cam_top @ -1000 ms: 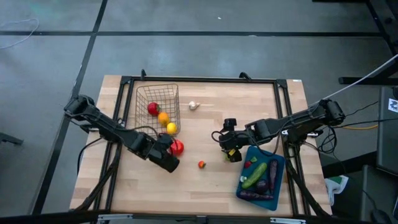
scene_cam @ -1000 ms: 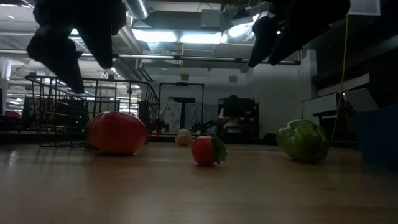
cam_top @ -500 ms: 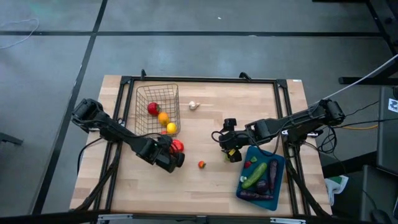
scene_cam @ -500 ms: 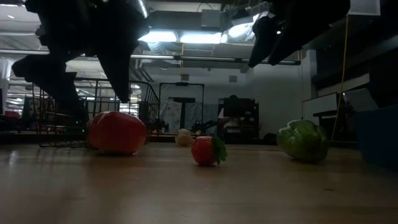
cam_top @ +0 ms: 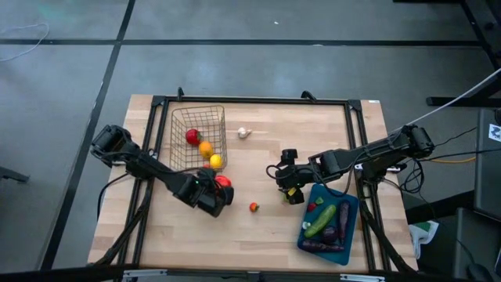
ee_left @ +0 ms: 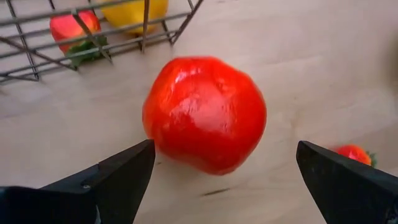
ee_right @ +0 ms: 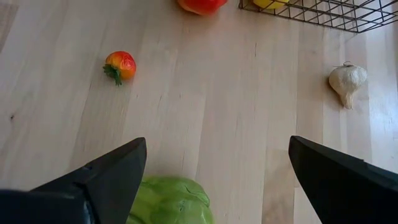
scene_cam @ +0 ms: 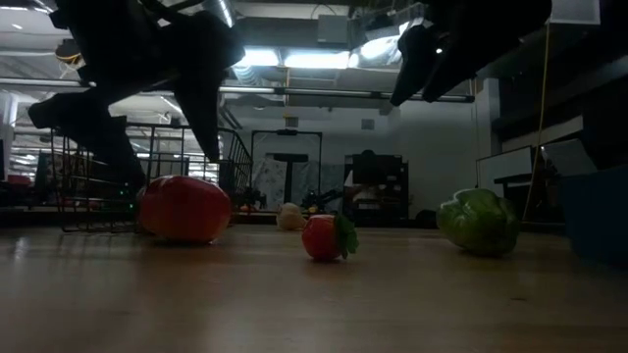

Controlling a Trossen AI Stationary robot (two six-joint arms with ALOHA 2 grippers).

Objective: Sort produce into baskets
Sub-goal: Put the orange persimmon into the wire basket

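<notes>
A big red tomato (ee_left: 205, 115) rests on the wooden table just outside the wire-mesh basket (cam_top: 198, 135), which holds a red fruit, an orange and a lemon. My left gripper (cam_top: 218, 193) is open, its fingers still above the tomato without touching it. A small red fruit (cam_top: 254, 207) and white garlic (cam_top: 244, 132) lie on the table. My right gripper (cam_top: 283, 182) is open above a green pepper (ee_right: 171, 200). The teal tray (cam_top: 329, 222) holds a cucumber and eggplants.
The basket's near wall (ee_left: 93, 37) stands right behind the big tomato. The teal tray sits at the table's right near corner. Bare wood lies between the small red fruit and the table's near edge.
My left gripper has come down and toward the table's right edge, toward the big red tomato, and its open fingers are still above it. The tomato has not moved. My right arm has kept still.
</notes>
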